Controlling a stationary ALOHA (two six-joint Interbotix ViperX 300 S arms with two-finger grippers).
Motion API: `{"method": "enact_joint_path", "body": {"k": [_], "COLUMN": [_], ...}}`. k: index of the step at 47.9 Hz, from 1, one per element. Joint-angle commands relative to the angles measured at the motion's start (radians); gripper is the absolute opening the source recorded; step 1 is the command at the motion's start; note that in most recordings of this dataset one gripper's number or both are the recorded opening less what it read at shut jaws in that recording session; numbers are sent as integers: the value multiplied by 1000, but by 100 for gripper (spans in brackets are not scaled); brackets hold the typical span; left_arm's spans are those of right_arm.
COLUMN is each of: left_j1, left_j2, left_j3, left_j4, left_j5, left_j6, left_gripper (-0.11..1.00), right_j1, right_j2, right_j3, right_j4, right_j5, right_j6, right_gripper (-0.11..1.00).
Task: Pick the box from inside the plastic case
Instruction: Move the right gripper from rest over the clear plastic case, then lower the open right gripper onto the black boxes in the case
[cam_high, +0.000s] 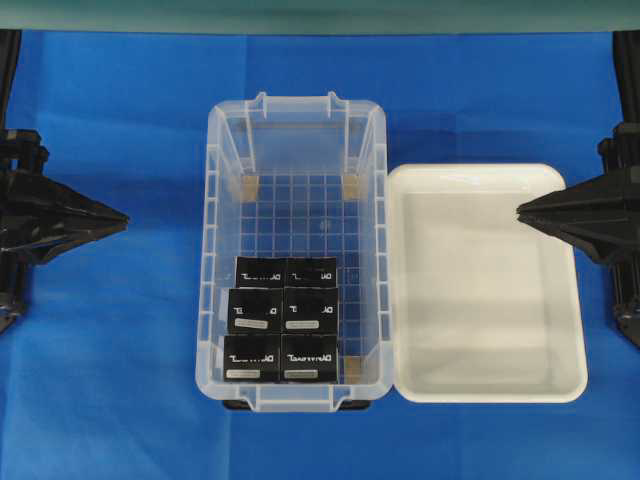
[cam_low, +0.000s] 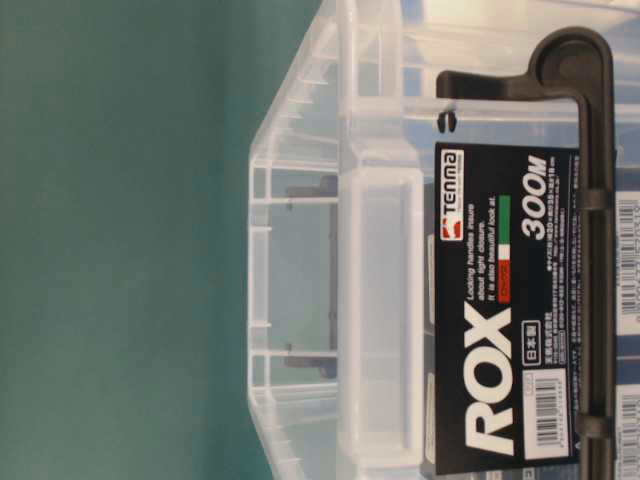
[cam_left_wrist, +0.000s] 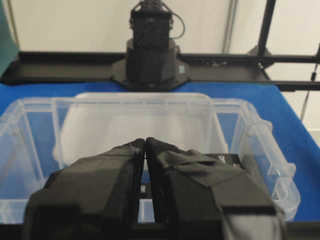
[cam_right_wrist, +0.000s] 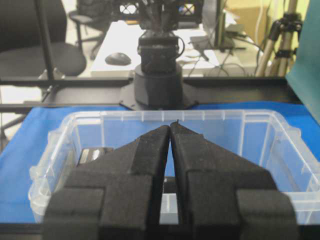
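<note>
Waiting at their rest poses, both arms sit well back from the work, so the task looks to be at its very start, with the reach not yet begun. The left gripper (cam_high: 120, 215) has its fingertips pressed together and holds nothing; the right gripper (cam_high: 524, 210) is likewise closed and empty, its tip over the edge of the white tray (cam_high: 560, 385).

Between the two grippers stands the plastic case (cam_high: 222, 120) on the blue table (cam_high: 110, 400). Six black boxes lie on its grid floor in two columns of three, packed against each other at the near end of the case, off to the side of each gripper and lower than its tip. The box (cam_high: 311, 310) in the middle of the column nearer the right gripper is one likely pick, though any of the six would serve.

My judgement is that the next move calls for one gripper to open, swing in over the case rim and come down from above. The boxes touch on their sides, so the fingers will have little room to slip between them.
</note>
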Motion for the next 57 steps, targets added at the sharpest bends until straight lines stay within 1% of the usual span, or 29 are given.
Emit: {"method": "enact_joint_path", "body": {"k": [1, 3, 5, 7, 9, 13, 20, 34, 38, 41, 42, 49, 57], "left_j1": [-5, -3, -3, -5, -6, -8, -8, -9, -9, -9, -9, -9, -8], "left_j2": [-3, -5, -3, -2, 0, 3, -6, -25, -25, -25, -25, -26, -28], "left_j3": [-20, -25, -29, -37, -51, -64, -71, -83, -83, -84, -84, -84, -84], "left_j4": [14, 14, 14, 14, 14, 14, 14, 14, 14, 14, 14, 14, 14], "left_j5": [-5, -5, -3, 5, 23, 67, 153, 287, 318, 325, 327, 348, 373], "left_j6": [-6, -6, -6, -6, -6, -6, -8, -12, -12, -14, -14, -14, -15], "left_gripper": [14, 12, 5, 0, -5, -6, -6, -6, -6, -6, -6, -6, -6], "right_j1": [-8, -8, -8, -8, -9, -9, -6, 52, 58, 60, 60, 58, 58], "right_j2": [14, 23, 34, 49, 66, 117, 224, 537, 630, 699, 730, 868, 1014], "right_j3": [-18, -35, -57, -83, -112, -189, -331, -683, -770, -841, -877, -1023, -1161], "right_j4": [6, 37, 64, 84, 94, 94, 94, 94, 94, 94, 94, 83, 80], "right_j5": [-5, 25, 72, 135, 209, 371, 563, 923, 1023, 1098, 1140, 1304, 1476], "right_j6": [8, 14, 25, 35, 46, 75, 112, 110, 110, 106, 103, 86, 20], "right_gripper": [14, 12, 5, 0, -1, -1, -1, -1, -1, -1, -1, -1, -1]}}
